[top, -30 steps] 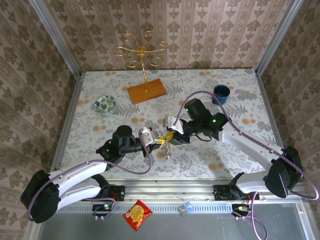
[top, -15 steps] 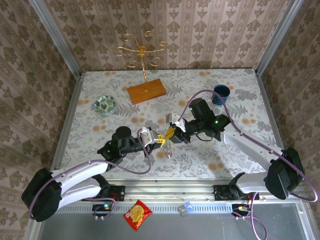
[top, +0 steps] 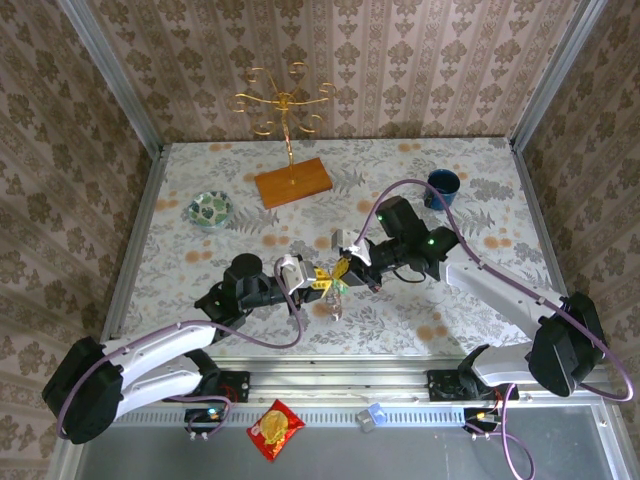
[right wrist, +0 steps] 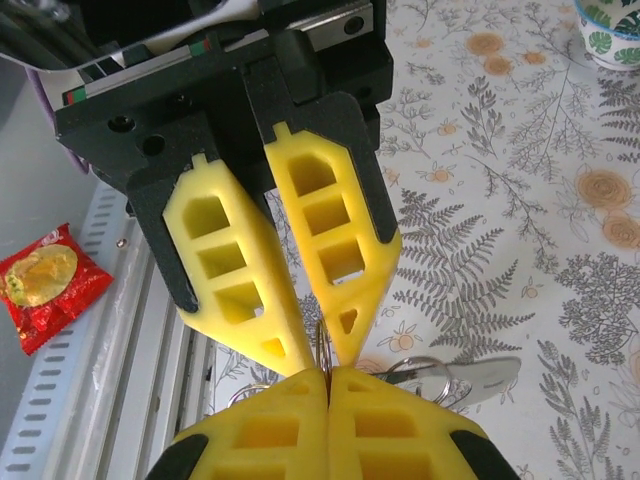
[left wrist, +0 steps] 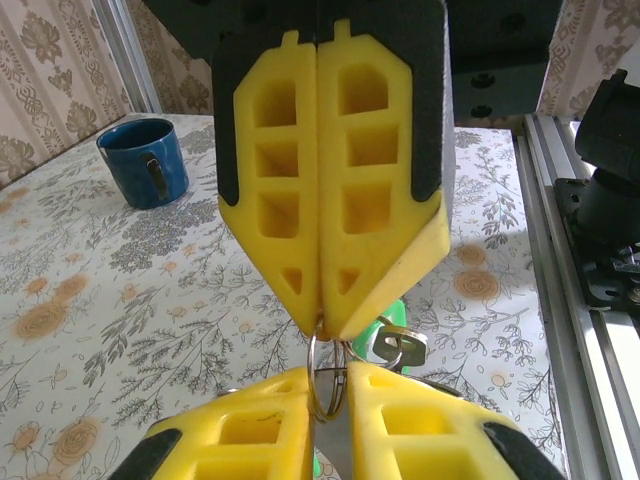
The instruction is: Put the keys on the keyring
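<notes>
Two hands tip to tip over worktop (top: 470,190) middle | right hand (left wrist: 322,322) clamped shut on keyring (left wrist: 318,380) | left hand (right wrist: 325,357) slightly parted around it | green-headed keys (left wrist: 398,340) just beside keyring

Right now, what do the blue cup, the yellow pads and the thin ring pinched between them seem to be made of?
Blue cup: probably glazed ceramic; glossy dark blue with bright reflections.
Yellow pads: matte, perhaps foam or soft plastic; moulded hollow pockets, no shine.
Thin ring: likely steel wire; silvery, with sharp glints.
</notes>
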Controlling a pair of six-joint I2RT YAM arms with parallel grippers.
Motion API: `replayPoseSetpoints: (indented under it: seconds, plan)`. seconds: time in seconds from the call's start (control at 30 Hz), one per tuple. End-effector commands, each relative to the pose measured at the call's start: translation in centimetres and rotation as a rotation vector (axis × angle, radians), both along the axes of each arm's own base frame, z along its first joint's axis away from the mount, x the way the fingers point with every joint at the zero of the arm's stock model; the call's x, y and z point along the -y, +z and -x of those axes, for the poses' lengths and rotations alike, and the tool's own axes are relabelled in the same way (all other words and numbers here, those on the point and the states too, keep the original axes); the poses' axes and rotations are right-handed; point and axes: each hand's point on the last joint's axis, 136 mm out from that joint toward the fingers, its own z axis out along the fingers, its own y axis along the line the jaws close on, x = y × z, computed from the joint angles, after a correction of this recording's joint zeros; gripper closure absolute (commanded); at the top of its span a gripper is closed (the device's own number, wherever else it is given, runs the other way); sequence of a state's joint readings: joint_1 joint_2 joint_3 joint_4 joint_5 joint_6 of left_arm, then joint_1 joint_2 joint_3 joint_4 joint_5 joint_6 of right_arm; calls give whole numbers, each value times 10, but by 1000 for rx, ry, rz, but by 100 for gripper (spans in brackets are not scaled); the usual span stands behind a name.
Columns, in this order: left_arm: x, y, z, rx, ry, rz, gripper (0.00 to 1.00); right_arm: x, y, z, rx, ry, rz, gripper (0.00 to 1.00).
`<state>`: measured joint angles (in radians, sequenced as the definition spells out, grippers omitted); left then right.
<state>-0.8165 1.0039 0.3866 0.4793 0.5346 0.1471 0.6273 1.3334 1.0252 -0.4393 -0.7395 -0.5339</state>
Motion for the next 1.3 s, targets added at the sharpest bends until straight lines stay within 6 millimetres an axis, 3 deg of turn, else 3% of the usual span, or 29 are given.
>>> replayPoseSetpoints:
  seconds: [0.0,0.13,0.3,0.4,0.47,0.67,0.97,1.27]
  plan:
    - [1,15,-2,29,1,14,85,-1,4,3,38,31,47,100]
    - [2,14,-2,24,-10,4,89,-5,9,6,53,50,42,100]
    - [4,17,0,29,-27,15,100,-10,10,7,68,52,47,100]
    - [4,18,1,32,-29,19,100,-4,9,-2,69,-26,30,74]
    - [2,19,2,35,-26,27,100,4,11,-8,66,-80,4,64]
    - [1,19,2,37,-23,45,100,20,-4,-3,29,-151,11,55]
    - [1,19,2,34,-23,52,100,13,-22,-1,-33,-146,24,58]
    - [2,21,4,38,-30,66,100,10,-18,-4,-10,-134,23,91]
